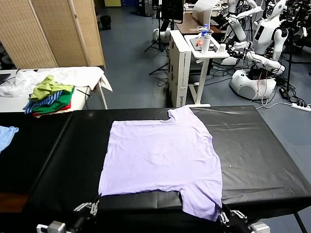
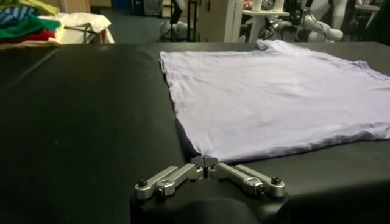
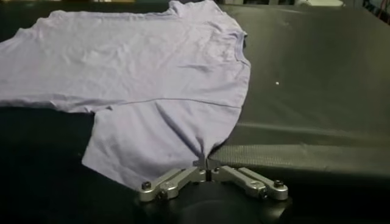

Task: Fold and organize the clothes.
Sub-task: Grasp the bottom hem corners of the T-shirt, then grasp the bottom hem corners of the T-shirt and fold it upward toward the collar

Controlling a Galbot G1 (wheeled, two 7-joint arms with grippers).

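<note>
- The room is a workshop with a grey-blue floor; a woven folding screen (image 1: 53, 29) stands at the back on the robot's left, and white humanoid robots (image 1: 265, 39) stand at the back on its right, beside a white cart (image 1: 194, 58) with bottles on top.
- The desk (image 1: 257, 150) is covered in a black sheet and fills the foreground; a second, white-covered table (image 1: 87, 77) behind it on the left carries a pile of green, striped and red clothes (image 1: 51, 97).
- The T-shirt (image 1: 160, 155) is pale lavender and lies spread flat on the middle of the desk, one sleeve reaching toward the far edge, the other at the near edge.
- A light blue garment (image 1: 6, 135) lies at the desk's left edge, seen only in the head view.
- The left claw (image 2: 206, 161) is pinched closed on the T-shirt's near hem corner; the left wrist view shows this contact, which the head view barely shows.
- The right claw (image 3: 206, 163) is pinched closed on the near sleeve's edge, the cloth gathered into a small peak there.
- No writing or print can be read on the T-shirt.
</note>
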